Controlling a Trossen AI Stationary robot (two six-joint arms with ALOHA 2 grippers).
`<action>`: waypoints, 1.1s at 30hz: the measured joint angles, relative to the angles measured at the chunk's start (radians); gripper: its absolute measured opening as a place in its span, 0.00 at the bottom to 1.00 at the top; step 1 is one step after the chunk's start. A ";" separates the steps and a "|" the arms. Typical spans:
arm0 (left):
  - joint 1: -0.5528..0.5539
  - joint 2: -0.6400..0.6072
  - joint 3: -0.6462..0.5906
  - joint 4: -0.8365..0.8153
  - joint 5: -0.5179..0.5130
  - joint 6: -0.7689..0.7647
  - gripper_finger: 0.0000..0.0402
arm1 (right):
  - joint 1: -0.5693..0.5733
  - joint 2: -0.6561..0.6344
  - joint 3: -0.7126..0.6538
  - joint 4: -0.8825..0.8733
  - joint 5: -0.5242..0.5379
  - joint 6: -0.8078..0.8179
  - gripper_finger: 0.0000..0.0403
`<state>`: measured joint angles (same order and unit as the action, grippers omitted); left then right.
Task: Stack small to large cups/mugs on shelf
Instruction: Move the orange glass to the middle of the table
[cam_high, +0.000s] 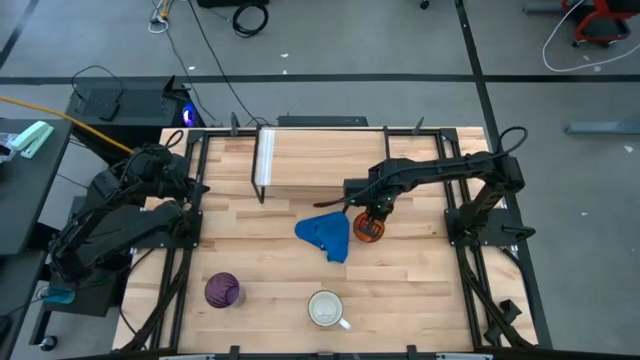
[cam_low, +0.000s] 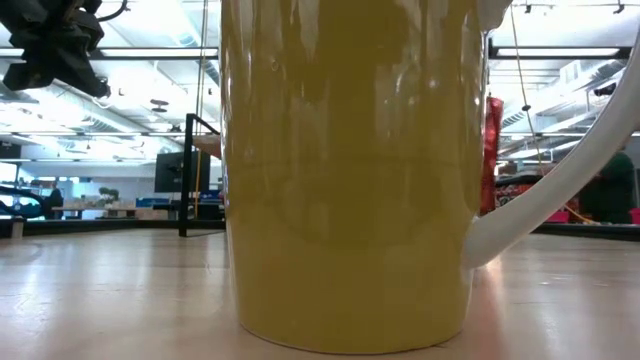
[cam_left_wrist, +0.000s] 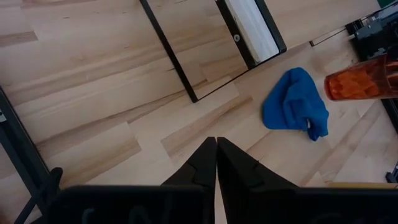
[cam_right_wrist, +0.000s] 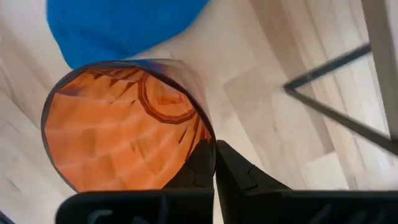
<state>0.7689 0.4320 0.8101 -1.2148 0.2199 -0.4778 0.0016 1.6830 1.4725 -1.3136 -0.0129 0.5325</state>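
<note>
The translucent orange cup is beside the blue cloth, in front of the shelf, a light-wood board on black wire legs at the table's far middle. My right gripper is over the cup and shut on it. The purple tumbler and the white mug stand upright on their bases near the table's near edge. The mug fills the low view, hiding the orange cup. My left gripper is shut and waits above the table's left side. My right gripper pinches the orange cup's rim on the side toward the shelf, one finger inside the cup and one outside. The fingers come from above, pointing down. The cup is upright, mouth up; whether its base rests on the table I cannot tell.
The blue cloth lies crumpled on the tabletop right next to the orange cup. Black frame rails run along the table's left and right sides. Bare wood lies between the cloth and the near cups.
</note>
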 joint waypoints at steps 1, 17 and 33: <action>0.000 0.000 0.000 0.000 0.000 0.000 0.04 | -0.003 0.003 0.002 0.017 0.001 -0.005 0.01; 0.000 0.000 0.000 -0.001 0.000 0.000 0.05 | -0.036 0.020 -0.042 0.023 0.008 -0.046 0.01; 0.000 0.000 0.000 -0.001 0.000 0.002 0.06 | -0.041 0.020 -0.081 0.069 0.008 -0.058 0.10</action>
<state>0.7689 0.4320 0.8101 -1.2154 0.2203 -0.4755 -0.0391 1.7035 1.3914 -1.2446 -0.0051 0.4741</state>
